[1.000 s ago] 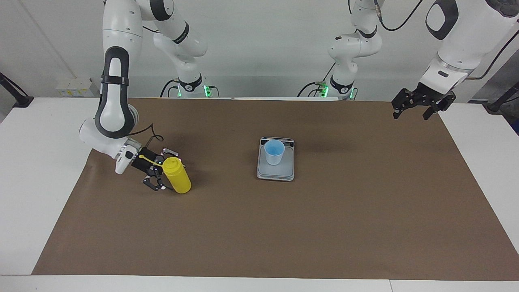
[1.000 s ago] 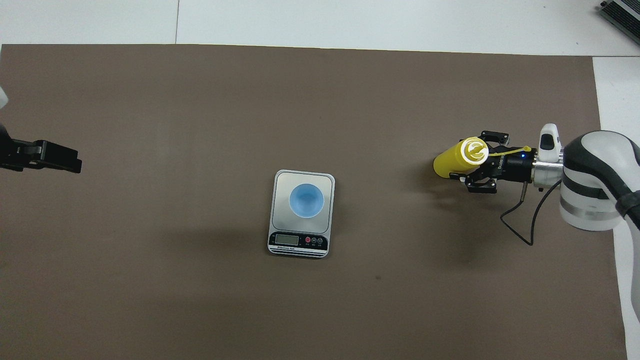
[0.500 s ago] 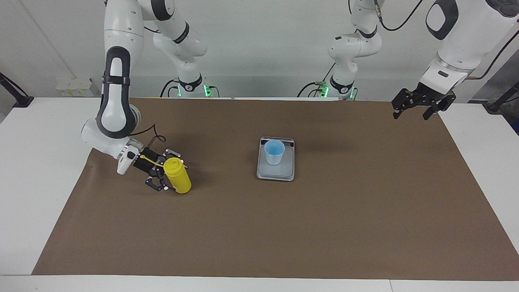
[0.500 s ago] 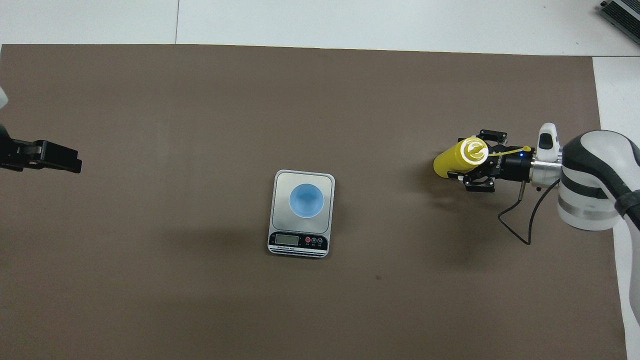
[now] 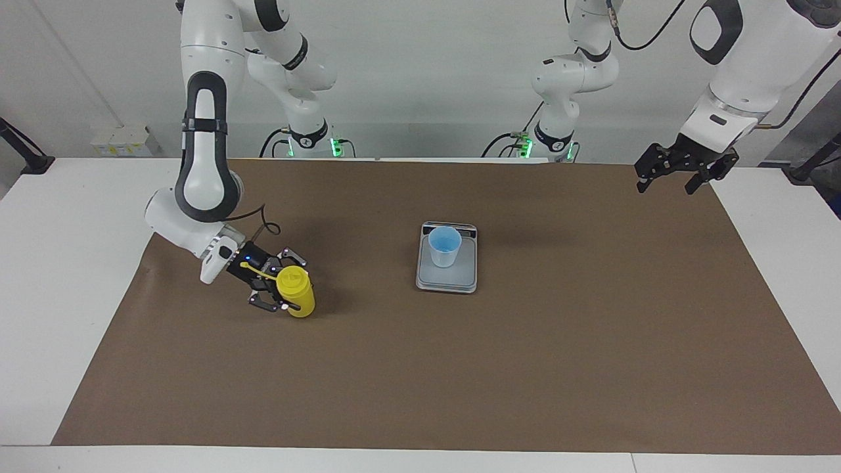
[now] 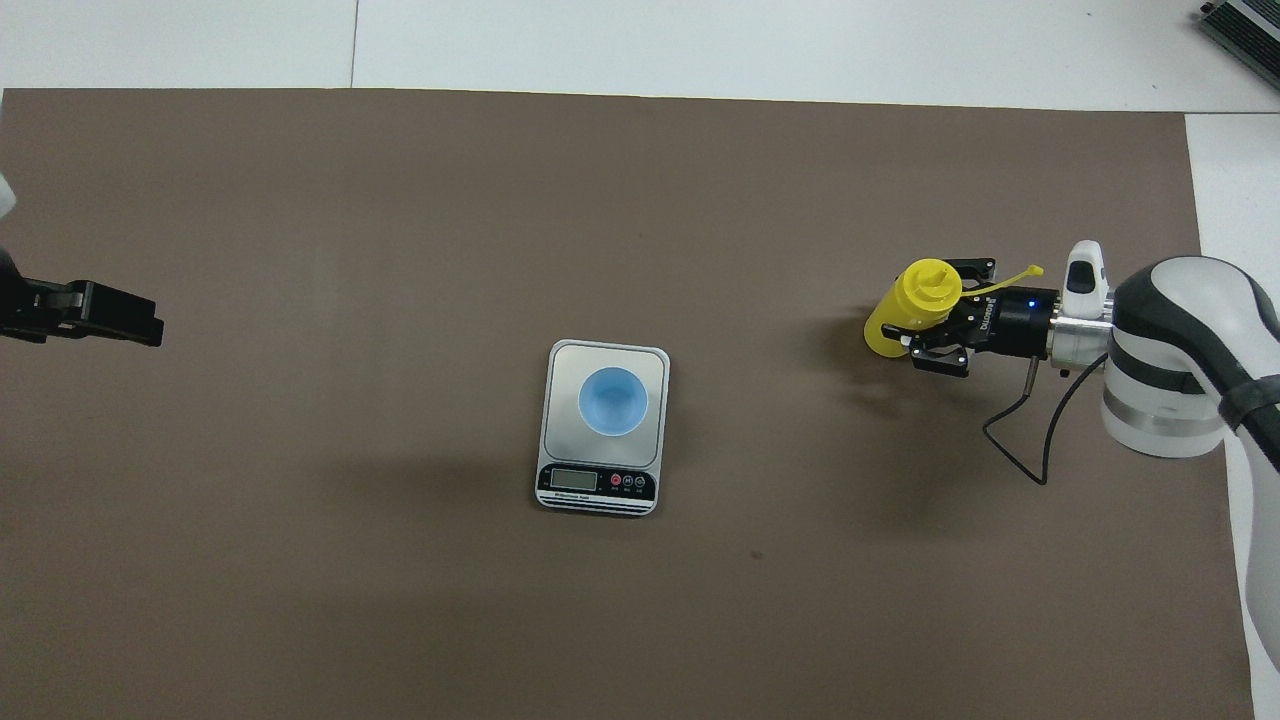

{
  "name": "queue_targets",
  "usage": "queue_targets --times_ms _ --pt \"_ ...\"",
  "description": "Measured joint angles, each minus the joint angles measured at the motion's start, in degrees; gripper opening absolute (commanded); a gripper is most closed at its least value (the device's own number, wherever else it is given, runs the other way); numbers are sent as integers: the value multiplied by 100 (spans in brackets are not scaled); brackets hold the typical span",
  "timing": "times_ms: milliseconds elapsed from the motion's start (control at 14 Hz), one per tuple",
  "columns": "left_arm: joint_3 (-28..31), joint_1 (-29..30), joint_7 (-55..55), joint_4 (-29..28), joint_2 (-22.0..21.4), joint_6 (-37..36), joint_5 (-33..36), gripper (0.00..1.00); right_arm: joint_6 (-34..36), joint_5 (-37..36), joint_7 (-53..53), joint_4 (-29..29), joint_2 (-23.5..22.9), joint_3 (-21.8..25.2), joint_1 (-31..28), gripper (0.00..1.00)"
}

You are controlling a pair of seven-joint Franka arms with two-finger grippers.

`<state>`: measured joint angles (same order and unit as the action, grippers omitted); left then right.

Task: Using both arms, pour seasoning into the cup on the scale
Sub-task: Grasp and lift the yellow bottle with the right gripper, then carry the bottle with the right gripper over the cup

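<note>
Right claw (image 5: 281,293) clamped on the yellow seasoning bottle (image 5: 295,291), low over the brown mat (image 5: 420,368) toward the right arm's end of the worktop. Fingers pinched against the bottle's body just under the ridged nozzle, outer links splayed to either side. Bottle tilted, nozzle leaning back toward the claw's wrist, thin cap strap (image 6: 1010,279) trailing out over the claw. Base at or barely off the mat, hard to call from these angles.

Grasp step, then: bottle secured, pour not yet begun. Well apart from it, mid-worktop, the pale blue cup (image 5: 445,246) upright on the silver scale (image 5: 447,274), sitting near the middle of the weighing plate, the display end nearer the robots.

Left claw (image 5: 683,172) up in the air over the mat's edge at the left arm's end, fingers spread wide, nothing in them, waiting.

Next move, by the look of it: lift clear, carry the bottle across to above the cup, keep the nozzle up until over the rim. Possibly a job for the left claw too, steadying the cup or dealing with the cap. Risk: a tilted bottle slipping in the pinch during the carry.
</note>
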<state>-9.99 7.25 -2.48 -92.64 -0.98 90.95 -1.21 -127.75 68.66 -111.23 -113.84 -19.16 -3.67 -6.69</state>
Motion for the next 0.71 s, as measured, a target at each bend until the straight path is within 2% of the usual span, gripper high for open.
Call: queue_targets --times_ms 143,286,500,714 --pt "0 0 0 0 0 0 0 100 -381 -137 439 93 110 -6 375 0" --pt "0 0 0 0 0 0 0 100 -743 -788 1112 171 207 -10 803 0" --pt "0 0 0 0 0 0 0 100 -1257 -2356 2513 225 295 -20 1499 0" --pt "0 0 0 0 0 0 0 100 -1338 -4076 4024 422 299 -25 1972 0"
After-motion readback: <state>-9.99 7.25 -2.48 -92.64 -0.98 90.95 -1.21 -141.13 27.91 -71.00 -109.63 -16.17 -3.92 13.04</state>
